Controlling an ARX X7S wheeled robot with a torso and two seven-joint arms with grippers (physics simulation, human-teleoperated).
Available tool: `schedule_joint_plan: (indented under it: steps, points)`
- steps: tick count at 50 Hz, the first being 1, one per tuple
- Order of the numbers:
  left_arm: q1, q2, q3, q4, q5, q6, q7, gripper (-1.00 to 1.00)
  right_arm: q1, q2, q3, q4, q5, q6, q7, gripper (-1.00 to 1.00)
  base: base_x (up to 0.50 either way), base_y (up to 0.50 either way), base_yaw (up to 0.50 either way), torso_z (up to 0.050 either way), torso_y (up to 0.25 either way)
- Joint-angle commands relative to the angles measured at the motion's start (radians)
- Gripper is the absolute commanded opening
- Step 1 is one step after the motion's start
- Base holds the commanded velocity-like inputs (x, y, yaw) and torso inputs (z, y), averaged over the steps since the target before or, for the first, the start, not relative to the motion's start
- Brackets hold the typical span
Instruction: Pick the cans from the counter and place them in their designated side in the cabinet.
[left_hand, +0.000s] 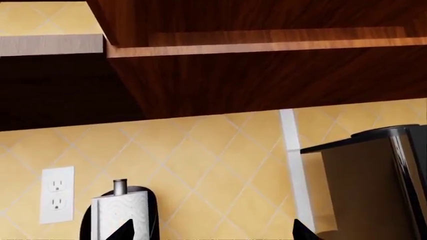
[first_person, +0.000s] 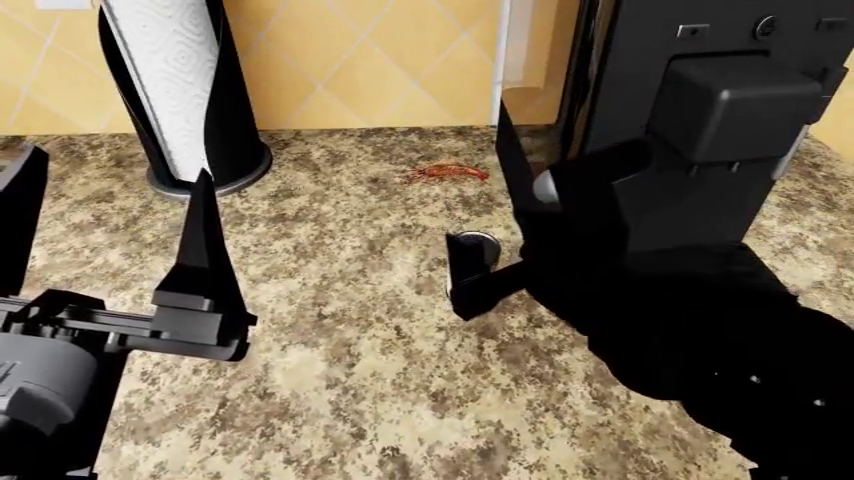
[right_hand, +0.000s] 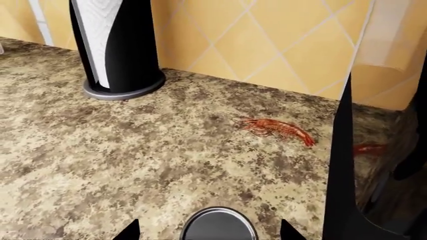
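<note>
One can is all I can find on my screens: a small round tin with a dark rim and a grey metal top (right_hand: 219, 226). It stands upright on the speckled brown-and-beige granite-look counter (first_person: 334, 330). Only its lid shows, so I cannot tell which label it carries.

On the right wrist feed the right gripper (right_hand: 208, 231) sits over it with its two black fingertips (right_hand: 131, 231) on either side of the lid. Bare counter shows on both sides, so the claw is spread wide and is not touching the tin. On the head feed the right arm's bulky black housing (first_person: 721, 130) hides most of that hand.

A small red shrimp (right_hand: 277, 128) lies on the counter beyond the tin, near the yellow diamond-tiled wall (right_hand: 267, 30). Its reflection shows in the dark glossy appliance (left_hand: 373, 185) to the right.

A white paper-towel roll in a black holder with a round base (first_person: 174, 80) stands at the back left, against the wall and well apart from the tin.

The left gripper (left_hand: 213, 232) is raised at the near left, its pointed black fingers wide apart with nothing between them. Its camera looks at the wall, where there is a white double outlet (left_hand: 57, 195). Above it is the underside of a reddish-brown wooden cabinet (left_hand: 267, 75).
</note>
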Motion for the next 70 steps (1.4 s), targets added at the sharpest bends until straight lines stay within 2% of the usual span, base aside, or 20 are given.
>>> schedule_joint_plan:
  steps: [1, 30, 46, 70]
  points:
    - [0.009, 0.003, 0.002, -0.006, 0.005, 0.004, 0.001, 1.00, -0.056, 0.003, -0.017, -0.012, -0.042, -0.060, -0.025, 1.00, 0.00, 0.00, 0.00, 0.000, 0.000]
    - [0.027, 0.000, -0.001, -0.018, 0.013, 0.024, 0.002, 1.00, -0.069, -0.043, -0.067, 0.083, -0.105, -0.119, -0.060, 1.00, 0.00, 0.00, 0.00, 0.000, 0.000]
    - [0.031, 0.003, -0.004, -0.020, 0.012, 0.024, 0.005, 1.00, -0.125, -0.060, -0.064, 0.104, -0.171, -0.226, -0.061, 1.00, 0.00, 0.00, 0.00, 0.000, 0.000]
    - [0.033, -0.005, -0.012, -0.006, 0.012, 0.021, 0.000, 1.00, -0.129, -0.073, -0.095, 0.137, -0.193, -0.228, -0.055, 1.00, 0.00, 0.00, 0.00, 0.000, 0.000]
